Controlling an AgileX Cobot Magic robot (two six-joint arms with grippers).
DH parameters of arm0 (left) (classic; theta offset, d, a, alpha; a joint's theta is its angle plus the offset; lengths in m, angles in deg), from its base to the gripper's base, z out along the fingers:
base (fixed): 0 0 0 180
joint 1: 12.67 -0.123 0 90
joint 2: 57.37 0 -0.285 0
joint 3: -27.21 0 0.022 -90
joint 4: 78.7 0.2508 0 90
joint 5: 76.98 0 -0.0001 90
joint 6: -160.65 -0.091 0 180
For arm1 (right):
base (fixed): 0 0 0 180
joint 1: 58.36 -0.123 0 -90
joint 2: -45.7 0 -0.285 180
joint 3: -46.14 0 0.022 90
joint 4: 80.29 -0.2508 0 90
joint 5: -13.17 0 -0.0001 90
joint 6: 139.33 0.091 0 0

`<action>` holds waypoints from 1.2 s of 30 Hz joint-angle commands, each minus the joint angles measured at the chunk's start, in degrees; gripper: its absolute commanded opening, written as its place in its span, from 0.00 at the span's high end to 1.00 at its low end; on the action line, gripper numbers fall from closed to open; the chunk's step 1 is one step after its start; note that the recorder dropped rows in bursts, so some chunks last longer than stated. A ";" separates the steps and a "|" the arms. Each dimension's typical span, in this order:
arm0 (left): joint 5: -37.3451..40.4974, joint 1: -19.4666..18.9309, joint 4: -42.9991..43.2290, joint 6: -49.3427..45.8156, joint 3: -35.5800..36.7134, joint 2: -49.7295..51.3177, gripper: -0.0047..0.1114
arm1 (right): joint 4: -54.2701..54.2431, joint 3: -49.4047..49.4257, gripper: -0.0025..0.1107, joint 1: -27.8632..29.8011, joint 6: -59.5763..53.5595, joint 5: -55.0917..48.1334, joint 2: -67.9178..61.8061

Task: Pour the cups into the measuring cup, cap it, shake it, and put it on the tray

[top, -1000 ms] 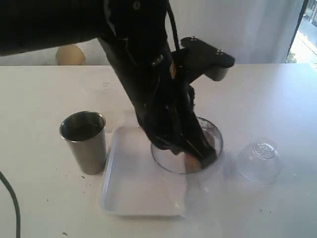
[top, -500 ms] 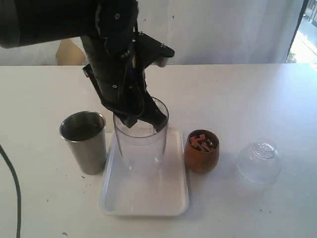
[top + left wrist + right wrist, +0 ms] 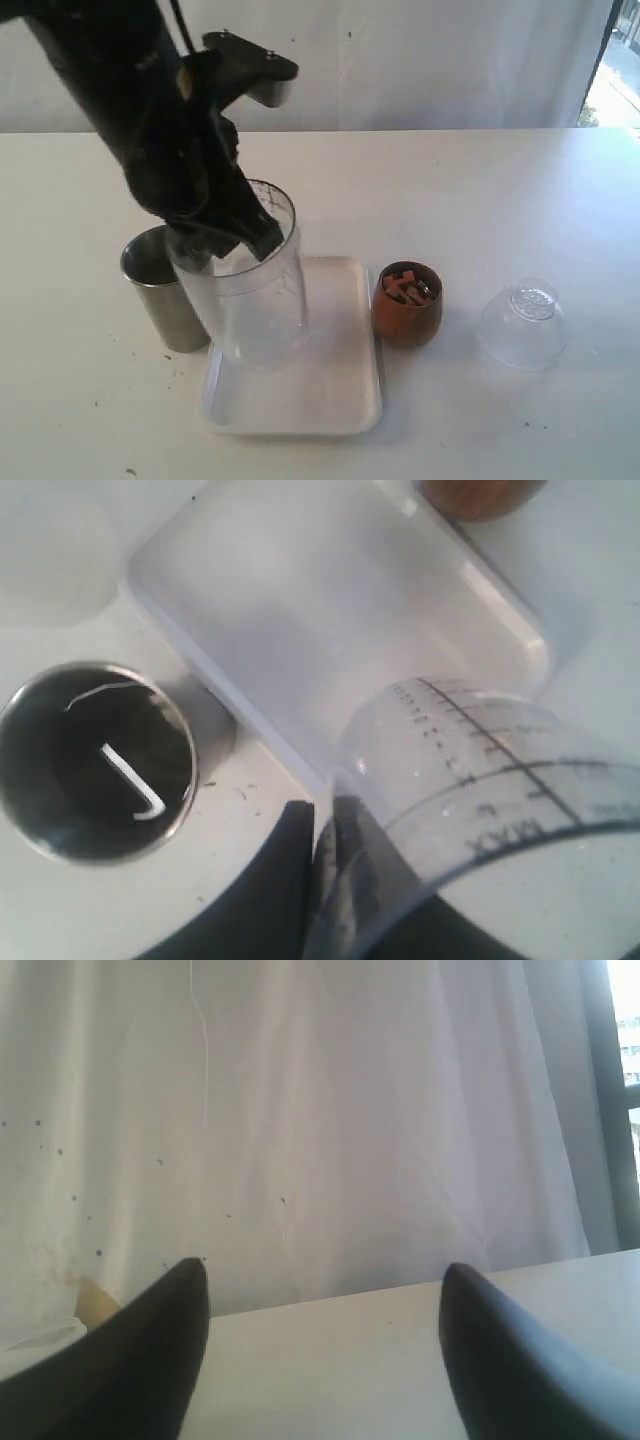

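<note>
Measuring cup in the left gripper's grasp, leaning over the tray's left edge!

The left gripper [image 3: 245, 225] is clamped on the rim of the clear measuring cup [image 3: 250, 290], one finger inside the wall and one outside, and the cup is tilted with its base over the left side of the white tray [image 3: 335, 400]; whether the base touches the tray, I cannot tell. Just beside it on the left, the steel tumbler [image 3: 165, 300] stands upright on the tabletop [image 3: 500, 200], partly hidden behind the cup. Right of the tray sits the wooden cup [image 3: 407, 303], upright, brown pieces showing inside. Further right, the clear dome lid [image 3: 522, 325] rests on its own. The right gripper [image 3: 325, 1350] has its fingers apart with nothing between them, facing the white curtain [image 3: 350, 1110].
</note>
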 commanded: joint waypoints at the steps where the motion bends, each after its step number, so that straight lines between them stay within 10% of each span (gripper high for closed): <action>1: 0.54 -0.03 4.53 3.33 8.19 -6.93 0.96 | -0.18 -0.02 0.44 0.06 -0.43 0.19 -0.31; 12: -2.83 -0.46 8.03 11.82 28.99 -16.34 0.96 | -0.18 -0.02 0.44 0.06 -0.43 0.19 -0.31; 16: -14.10 -7.98 6.38 12.11 34.71 -16.23 0.96 | -0.18 -0.02 0.44 0.06 -0.43 0.19 -0.31; 22: -18.62 -16.19 -7.62 1.02 35.41 -16.13 0.96 | -0.18 -0.02 0.44 0.06 -0.02 0.19 -0.31; 36: -19.39 -16.03 -1.99 -0.04 35.17 -9.96 0.96 | -0.18 -0.02 0.44 0.06 -0.03 -0.02 -0.31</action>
